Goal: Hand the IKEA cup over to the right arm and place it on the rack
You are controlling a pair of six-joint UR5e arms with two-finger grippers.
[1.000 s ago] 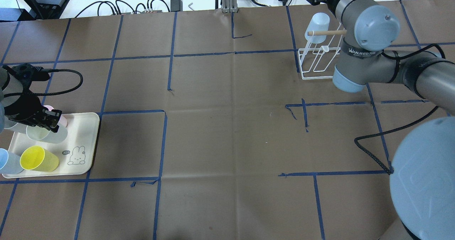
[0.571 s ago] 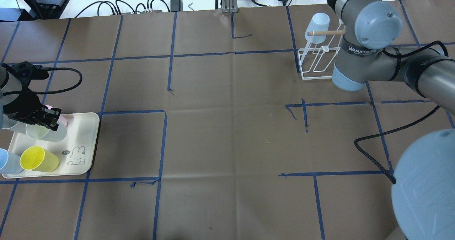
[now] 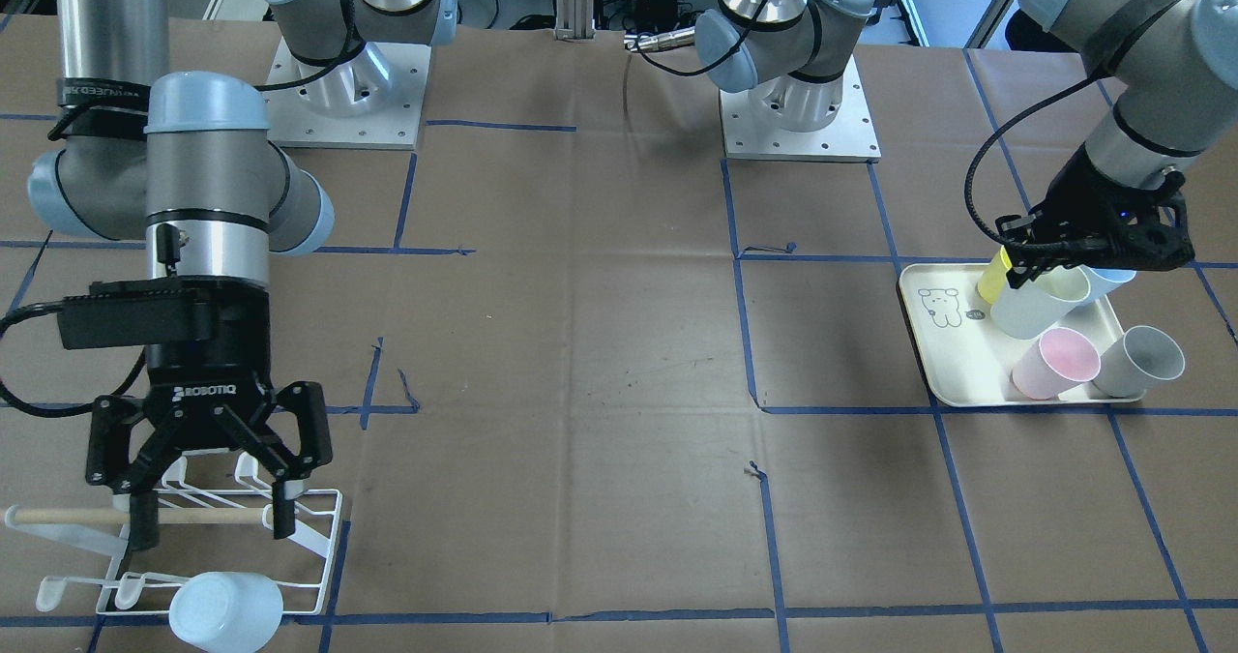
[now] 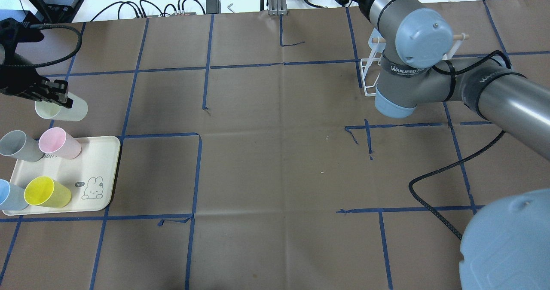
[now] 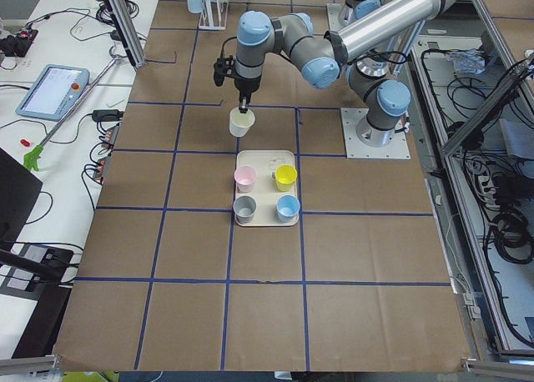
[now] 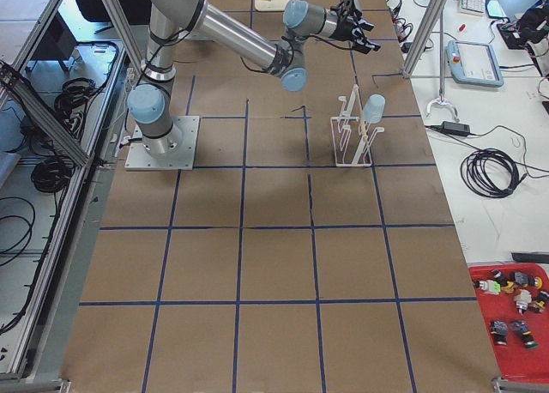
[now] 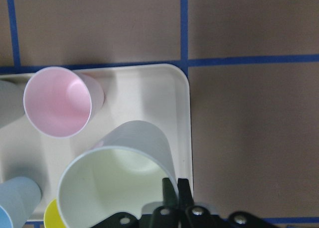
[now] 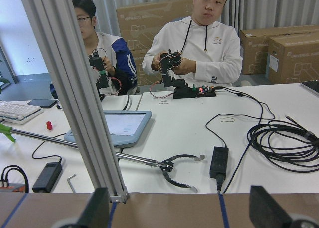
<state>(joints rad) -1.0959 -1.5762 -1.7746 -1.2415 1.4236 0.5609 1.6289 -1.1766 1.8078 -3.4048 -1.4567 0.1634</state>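
— Up off the tray has come the pale green cup (image 4: 61, 109), hasn't it?

— Yes. A second ago it sat low among the other cups. Now the left hand (image 4: 58, 99) has carried it clear, and the right arm has swung across the rack (image 6: 352, 136).

— How far along is that?

— Early, I'd judge. The pick-up is done, but the handover and the hanging are both left. One light blue cup (image 3: 227, 614) already hangs on a prong at the rack's end, well below the right hand (image 3: 213, 525).

— Where is the green one exactly?

— In the air, directly under the left hand, tilted, with its mouth turned up toward the wrist.

— What does it look like?

— It's a tapered plastic tumbler, pale green and slightly see-through. The wall has faint ribbing, and it's empty.

— And the grip?

— The left hand is clenched on the rim, one finger inside the wall and one outside.

— The receiving side?

— The right hand is released, with its fingers spread and holding nothing. It hovers high beside the rack, well apart from the left hand across the worktop (image 4: 275, 161).

— What lies beneath the left hand?

— The cream tray (image 4: 101, 152), with a pink cup (image 4: 59, 143), a grey cup (image 4: 19, 146), a yellow cup (image 4: 46, 192) and a blue cup (image 4: 8, 195) standing on it.
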